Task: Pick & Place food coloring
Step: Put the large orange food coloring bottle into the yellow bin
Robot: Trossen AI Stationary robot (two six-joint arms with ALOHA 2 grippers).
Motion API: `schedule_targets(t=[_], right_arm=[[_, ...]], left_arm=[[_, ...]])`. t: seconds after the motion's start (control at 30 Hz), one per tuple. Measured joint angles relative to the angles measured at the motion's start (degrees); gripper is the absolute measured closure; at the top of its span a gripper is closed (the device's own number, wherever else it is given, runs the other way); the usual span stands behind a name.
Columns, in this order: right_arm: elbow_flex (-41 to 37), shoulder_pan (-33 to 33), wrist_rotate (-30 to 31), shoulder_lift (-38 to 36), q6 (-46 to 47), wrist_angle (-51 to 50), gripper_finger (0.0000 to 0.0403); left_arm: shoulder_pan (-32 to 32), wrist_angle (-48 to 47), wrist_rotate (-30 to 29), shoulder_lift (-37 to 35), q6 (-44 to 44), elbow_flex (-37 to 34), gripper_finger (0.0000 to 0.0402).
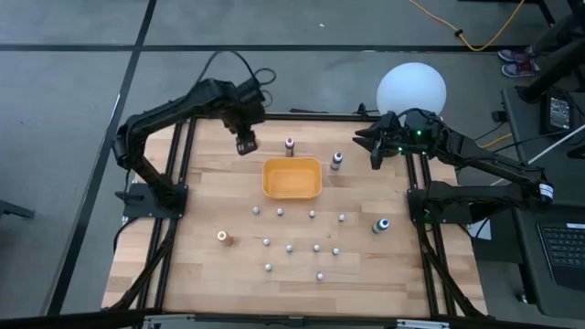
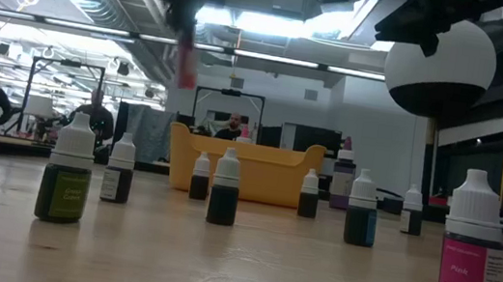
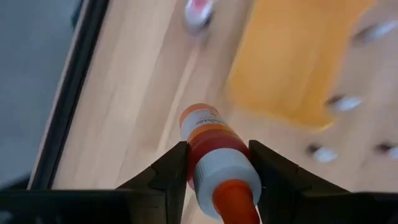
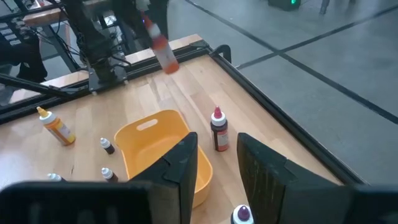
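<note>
High view gives you one orange tray (image 1: 292, 178) near the table's far middle and one bottle in the air — the red food coloring bottle (image 3: 214, 155) clamped in the left gripper (image 3: 214, 171), which hangs above the bare wood just off the tray's far-left corner. On the table you can count about fifteen more: a maroon-topped bottle (image 1: 290, 145) just behind the tray, a purple-topped one (image 1: 336, 161) by its right corner, a blue-topped one (image 1: 380, 225) toward the right edge, an orange bottle (image 1: 222, 238) toward the left, and roughly eleven small white-capped bottles (image 1: 290, 247) scattered on the near side. Left wrist view shows you the held bottle lying between the two dark fingers (image 3: 168, 177), both pressed on its body — red liquid, white collar, orange-red tip pointing back at the camera. Your right gripper (image 4: 217, 162) hovers beyond the tray's right side, jaws parted, holding nothing.
</note>
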Motion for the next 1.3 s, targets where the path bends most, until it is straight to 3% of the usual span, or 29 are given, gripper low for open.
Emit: schedule_targets(t=[0.27,0.8,1.3], right_arm=[[0.0,0.0,0.0,0.0,-0.2,0.0,0.0287],[0.0,0.0,0.0,0.0,-0.3,-1.1,0.0287],[0.0,0.0,0.0,0.0,-1.8,-1.5,0.0287]], left_arm=[[-9.8,-0.7,1.9,8.8,-0.8,11.4,0.0262],[-12.2,-1.4,1.0,23.5,7.0,11.8,0.0262],[-12.2,10.1,-2.0,23.4,7.1,-1.3,0.0262]])
